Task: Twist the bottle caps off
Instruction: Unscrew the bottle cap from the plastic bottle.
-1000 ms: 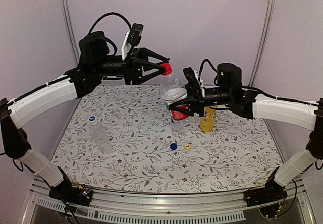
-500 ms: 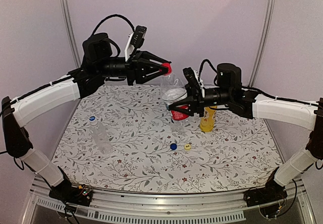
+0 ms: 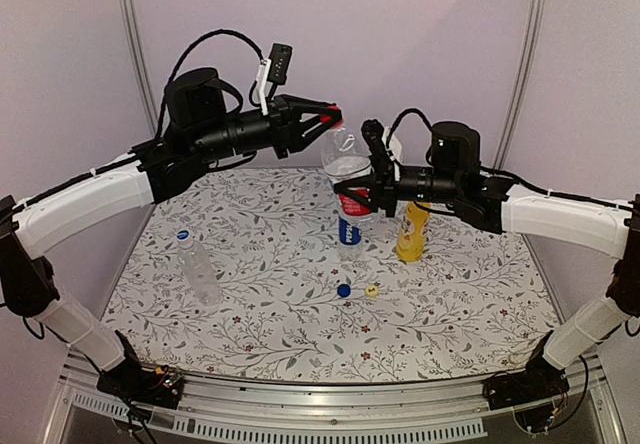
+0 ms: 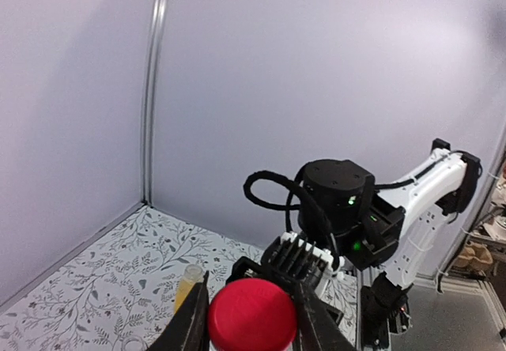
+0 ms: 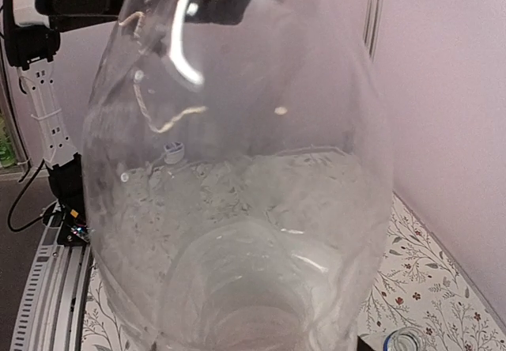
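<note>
The clear plastic bottle with red-white label (image 3: 346,164) is held above the floral table (image 3: 250,334) by the right gripper (image 3: 366,182), clamped round its body; the left gripper (image 3: 328,120) pinches its round red cap (image 4: 251,316) between its fingers. Risk: should the body grip slip, bottle and cap turn together — or the squeezed wall spills the clear liquid that seems to part-fill it. The smaller uncapped bottle (image 3: 411,232) nearby stands upright — yellow liquid inside.
</note>
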### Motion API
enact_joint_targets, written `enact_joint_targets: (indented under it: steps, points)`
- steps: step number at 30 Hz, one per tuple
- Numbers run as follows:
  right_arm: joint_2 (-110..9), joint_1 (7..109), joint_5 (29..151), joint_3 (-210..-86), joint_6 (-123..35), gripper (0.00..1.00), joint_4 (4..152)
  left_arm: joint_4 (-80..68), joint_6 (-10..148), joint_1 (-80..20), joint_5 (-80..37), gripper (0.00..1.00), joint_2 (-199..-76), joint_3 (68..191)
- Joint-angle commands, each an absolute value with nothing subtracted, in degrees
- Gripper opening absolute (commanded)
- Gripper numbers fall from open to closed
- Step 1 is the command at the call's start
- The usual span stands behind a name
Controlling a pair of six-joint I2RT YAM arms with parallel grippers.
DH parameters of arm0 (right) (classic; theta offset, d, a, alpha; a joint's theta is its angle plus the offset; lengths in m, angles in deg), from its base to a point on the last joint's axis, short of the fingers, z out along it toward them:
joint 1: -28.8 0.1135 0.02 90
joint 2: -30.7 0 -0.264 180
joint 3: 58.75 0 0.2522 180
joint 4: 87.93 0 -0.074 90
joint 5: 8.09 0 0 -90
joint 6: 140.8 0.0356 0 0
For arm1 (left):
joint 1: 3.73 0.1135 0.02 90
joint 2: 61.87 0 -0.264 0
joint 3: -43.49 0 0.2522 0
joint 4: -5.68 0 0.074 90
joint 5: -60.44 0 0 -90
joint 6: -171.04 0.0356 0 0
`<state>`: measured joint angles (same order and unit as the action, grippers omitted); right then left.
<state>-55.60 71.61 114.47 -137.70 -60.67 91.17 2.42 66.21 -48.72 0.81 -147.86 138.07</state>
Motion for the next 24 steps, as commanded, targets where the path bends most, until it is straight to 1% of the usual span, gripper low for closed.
enact_joint_targets:
  steps: [1,3,7,10,12,15,19,21,24]
  points:
    - [-54.17,73.25,97.73,-138.51,-59.03,0.36,91.78,-2.68,64.04,-55.21,-22.94,0.10,-146.43,139.44]
    - [-53.90,74.35,93.61,-138.34,-59.57,0.36,92.06,-3.43,64.02,-56.61,-27.78,0.10,-147.01,140.28]
    - [-52.88,75.97,85.82,-137.66,-60.58,0.36,92.60,-4.54,63.29,-57.31,-31.91,0.10,-148.09,142.31]
    - [-52.01,76.43,83.84,-137.02,-61.05,0.36,92.96,-4.72,62.99,-57.33,-32.85,0.11,-148.35,142.73]
    - [-51.42,76.44,84.60,-136.58,-61.20,0.36,93.34,-3.86,63.49,-57.21,-32.39,0.16,-148.04,142.20]
    - [-50.84,76.40,88.70,-136.41,-62.05,0.36,93.36,-1.58,64.91,-56.96,-30.56,0.30,-147.09,140.97]
    - [-51.27,76.31,96.43,-136.88,-63.69,0.37,92.30,-1.80,66.23,-55.44,-25.81,0.63,-146.55,140.80]
    - [-51.67,76.06,99.41,-136.81,-64.12,0.37,92.20,-1.93,66.41,-54.48,-23.49,0.74,-146.24,140.82]
    - [-51.91,75.09,104.56,-136.90,-64.16,0.37,91.90,-0.82,67.46,-52.92,-17.10,0.86,-145.49,140.18]
